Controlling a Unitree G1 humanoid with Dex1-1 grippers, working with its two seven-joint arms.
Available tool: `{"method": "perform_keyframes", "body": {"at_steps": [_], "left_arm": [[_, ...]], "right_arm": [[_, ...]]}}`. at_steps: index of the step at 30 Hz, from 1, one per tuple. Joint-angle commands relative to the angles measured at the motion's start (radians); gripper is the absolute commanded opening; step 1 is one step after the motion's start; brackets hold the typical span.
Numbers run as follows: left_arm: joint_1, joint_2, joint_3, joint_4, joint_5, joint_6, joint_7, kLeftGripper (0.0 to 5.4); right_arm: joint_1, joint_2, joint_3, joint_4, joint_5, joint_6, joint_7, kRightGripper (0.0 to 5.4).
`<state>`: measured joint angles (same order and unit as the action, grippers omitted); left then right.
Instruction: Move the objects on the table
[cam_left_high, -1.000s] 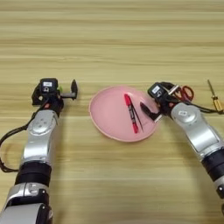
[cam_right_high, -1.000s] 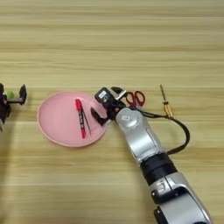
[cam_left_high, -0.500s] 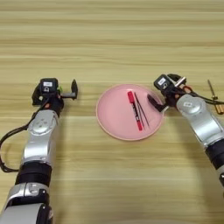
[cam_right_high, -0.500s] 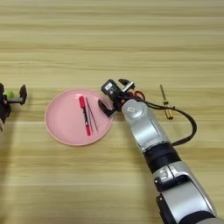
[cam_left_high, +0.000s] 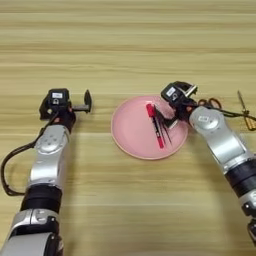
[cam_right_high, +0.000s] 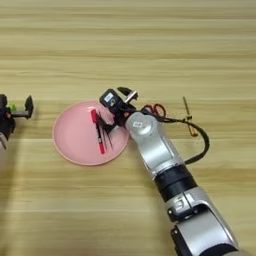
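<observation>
The red marker pen (cam_left_high: 155, 125) lies on the pink plate (cam_left_high: 131, 135), right of the plate's centre, its long axis running from the far rim toward the near rim with a slight lean to the right. The black tweezer-like piece (cam_left_high: 164, 126) lies just beside it on the right, roughly parallel. The right gripper (cam_left_high: 172, 107) sits at the plate's right rim, nearest both objects, its fingers parted and holding nothing. The left gripper (cam_left_high: 86, 101) rests on the table (cam_left_high: 125, 40) well left of the plate, fingers spread, idle. Scissors (cam_left_high: 212, 103) and a screwdriver (cam_left_high: 245, 109) lie toward the table's right edge.
</observation>
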<state>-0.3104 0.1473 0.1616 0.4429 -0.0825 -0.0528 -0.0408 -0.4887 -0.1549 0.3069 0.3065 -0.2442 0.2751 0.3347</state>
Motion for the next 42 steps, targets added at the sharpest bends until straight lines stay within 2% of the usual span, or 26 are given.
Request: {"method": "perform_keyframes", "body": {"at_steps": [1,13,42], "left_arm": [[0.007,-0.002,-0.002,-0.013,0.007,0.007,0.010,5.38],[0.014,-0.001,-0.003,-0.022,0.005,0.010,0.011,5.38],[0.016,0.002,-0.001,-0.022,0.004,0.010,0.008,5.38]], "right_arm": [[0.004,0.005,0.007,0.020,-0.005,0.007,0.001,5.40],[0.004,-0.005,0.004,0.094,-0.014,-0.024,-0.008,5.40],[0.009,-0.010,-0.027,0.068,-0.002,-0.021,-0.015,5.40]]}}
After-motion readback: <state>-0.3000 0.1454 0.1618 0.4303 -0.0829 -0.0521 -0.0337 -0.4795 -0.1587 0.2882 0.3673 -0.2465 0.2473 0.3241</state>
